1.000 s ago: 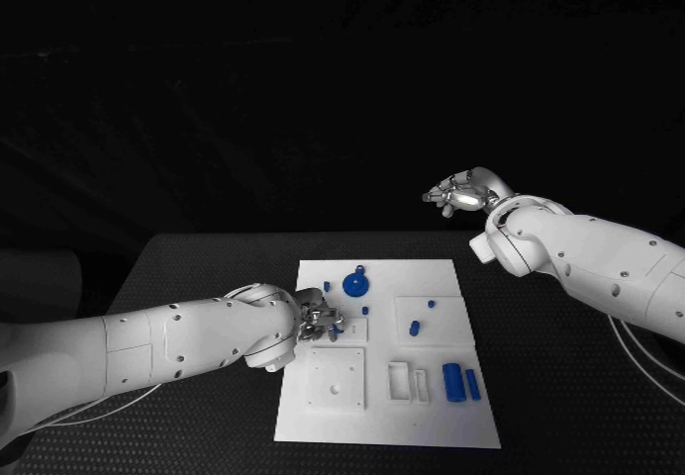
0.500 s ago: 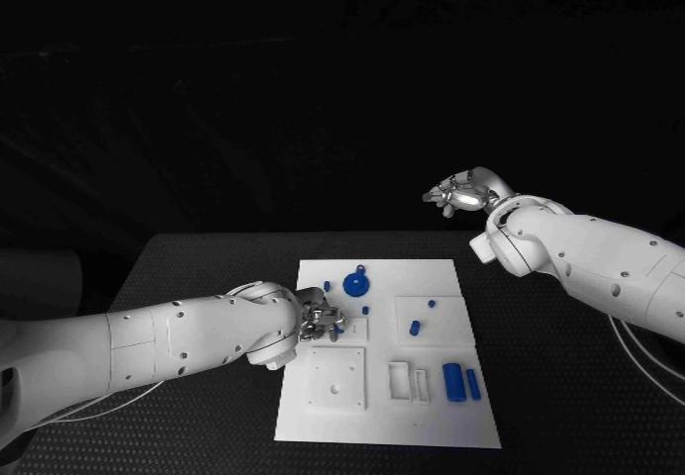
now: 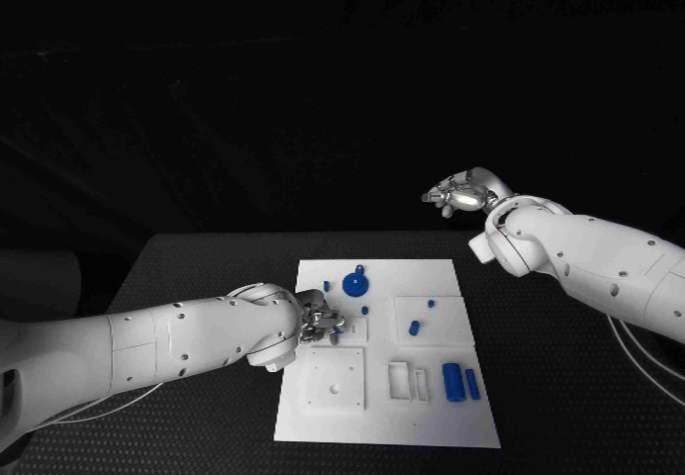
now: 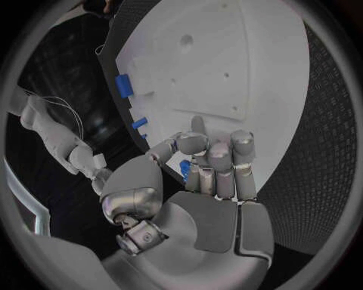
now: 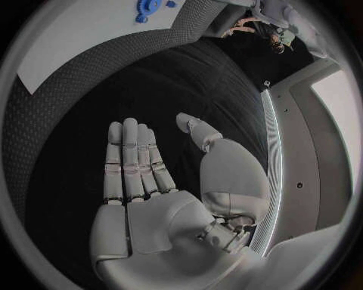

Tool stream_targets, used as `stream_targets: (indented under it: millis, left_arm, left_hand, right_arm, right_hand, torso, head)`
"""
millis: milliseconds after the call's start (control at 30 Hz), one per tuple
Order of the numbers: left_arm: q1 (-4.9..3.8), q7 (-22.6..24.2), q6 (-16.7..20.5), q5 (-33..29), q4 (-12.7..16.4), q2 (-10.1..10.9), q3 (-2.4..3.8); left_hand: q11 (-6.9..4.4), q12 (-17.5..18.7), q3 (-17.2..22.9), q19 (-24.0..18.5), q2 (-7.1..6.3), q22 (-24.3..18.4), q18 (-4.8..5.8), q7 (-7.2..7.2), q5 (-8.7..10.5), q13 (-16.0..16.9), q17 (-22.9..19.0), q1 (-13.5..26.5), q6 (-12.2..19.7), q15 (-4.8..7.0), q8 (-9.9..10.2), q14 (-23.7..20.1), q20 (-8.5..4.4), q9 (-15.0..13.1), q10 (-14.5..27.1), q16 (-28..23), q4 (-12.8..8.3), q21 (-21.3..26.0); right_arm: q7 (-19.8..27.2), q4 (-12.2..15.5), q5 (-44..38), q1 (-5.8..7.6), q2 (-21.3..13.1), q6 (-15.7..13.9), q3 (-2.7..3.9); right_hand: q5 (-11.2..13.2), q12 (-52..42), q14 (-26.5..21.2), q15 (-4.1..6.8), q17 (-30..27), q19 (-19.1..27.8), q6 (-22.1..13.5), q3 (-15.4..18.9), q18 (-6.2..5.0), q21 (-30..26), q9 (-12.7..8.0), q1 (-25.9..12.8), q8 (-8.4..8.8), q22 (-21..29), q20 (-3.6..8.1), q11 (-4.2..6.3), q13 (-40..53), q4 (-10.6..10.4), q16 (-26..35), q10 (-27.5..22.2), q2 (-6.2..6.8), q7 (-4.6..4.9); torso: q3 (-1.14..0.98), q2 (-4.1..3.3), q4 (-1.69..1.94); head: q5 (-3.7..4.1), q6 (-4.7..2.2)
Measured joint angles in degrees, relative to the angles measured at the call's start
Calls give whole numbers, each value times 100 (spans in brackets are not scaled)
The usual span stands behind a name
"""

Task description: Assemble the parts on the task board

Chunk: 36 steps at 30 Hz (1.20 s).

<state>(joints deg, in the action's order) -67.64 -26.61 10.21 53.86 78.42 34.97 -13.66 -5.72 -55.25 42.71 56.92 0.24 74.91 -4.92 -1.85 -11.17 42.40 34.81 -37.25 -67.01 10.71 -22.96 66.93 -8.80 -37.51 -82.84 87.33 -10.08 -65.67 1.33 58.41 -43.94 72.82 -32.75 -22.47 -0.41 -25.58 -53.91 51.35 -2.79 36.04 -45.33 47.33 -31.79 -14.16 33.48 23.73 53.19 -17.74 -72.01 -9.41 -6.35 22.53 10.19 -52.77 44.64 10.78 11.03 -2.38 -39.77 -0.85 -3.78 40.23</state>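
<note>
Head view: task board (image 3: 429, 416) lies lengthwise at table (image 3: 200, 267) centre, long axis 12 to 6 o'clock. Left hand (image 3: 320, 323) sits low over the board's 9 o'clock edge. Right hand (image 3: 458, 196) is raised well off the table, beyond the board's 1 o'clock corner.

Left wrist view adds what the head view hides: the left hand's (image 4: 204, 181) fingers (image 4: 244, 158) are curled in, and a small blue part (image 4: 184, 168) is pinched between thumb and fingers. Which way this part points cannot be told; most of it is covered.

Right wrist view: right hand (image 5: 151, 199) flat, fingers (image 5: 130, 158) straight and side by side, thumb apart, holding nothing. The round blue part (image 5: 148, 6) and a board corner (image 5: 60, 54) show at the rim.

Count of blue parts loose on the board, head view:
- one round disc-shaped part (image 3: 355, 286) near the 12 o'clock end
- two cylinders (image 3: 454, 382) side by side at the 4 o'clock corner, long axes 12 to 6
- one short peg (image 3: 414, 326) near centre, and three smaller bits (image 3: 429, 301) round it

White raised fixtures: three flat plates (image 3: 337, 377), two open-topped rectangular frames.
</note>
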Motion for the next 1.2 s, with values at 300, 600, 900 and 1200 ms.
stream_targets:
  millis: [300, 600, 900, 1200]
  left_arm:
    - [17, -10, -39, -14, 0, -14, -11]
    - [17, -7, -42, -22, -6, -6, -7]
    - [18, 1, -42, -25, -11, 5, 5]
    - [-1, 10, -42, -28, 17, 74, 50]
  left_hand:
    - [-92, -21, -99, 0, -307, 0, 0, 291, 665, -28, -1, 73, -432, 123, -1, 123, 0, 1, 229, -11, 335, 0]
    - [-140, -21, -545, 0, -220, -1, 1, 291, 432, -28, 18, 167, -433, 159, -33, 166, 0, -13, 220, -11, 223, 0]
    - [-140, -43, -581, 0, -220, 4, 0, 291, 432, -28, 17, 167, -432, 179, -33, 147, 0, -13, 219, -11, 215, 0]
    - [-140, -43, -639, 0, -220, 3, 1, 293, 459, -34, 16, 167, -430, 179, -33, 148, 0, -12, 219, -10, 164, 0]
  right_arm:
    - [0, -1, 0, -6, -1, 7, -1]
    - [0, -4, 0, -31, -5, 13, -2]
    - [-1, -4, 1, -37, -10, 16, -3]
    - [-1, -4, 1, -46, -17, 19, -3]
  right_hand:
    - [0, 0, 0, 0, 0, 0, 0, 0, 0, 0, 0, 0, 0, -5, 0, 0, -2, 0, 0, 0, 0, 0]
    - [0, 0, 0, 0, -5, 0, 0, 0, 0, 0, 0, 0, 0, -5, 0, 0, -12, 0, 0, 0, 0, 0]
    - [1, 0, 0, 0, -4, 0, 0, 0, 0, 0, 1, 0, 0, -4, 0, 0, -12, 0, 0, 0, 0, 0]
    - [1, 0, 0, 0, -10, 0, 0, 0, 0, 0, -4, 0, 0, -9, 0, 0, -18, 0, -21, 0, 0, 0]
  torso:
    - [2, 0, -1]
    - [3, -1, -1]
    - [2, -1, -2]
    - [2, 0, -2]
  head:
    - [11, -5]
    - [21, -6]
    - [27, -3]
    - [38, -1]
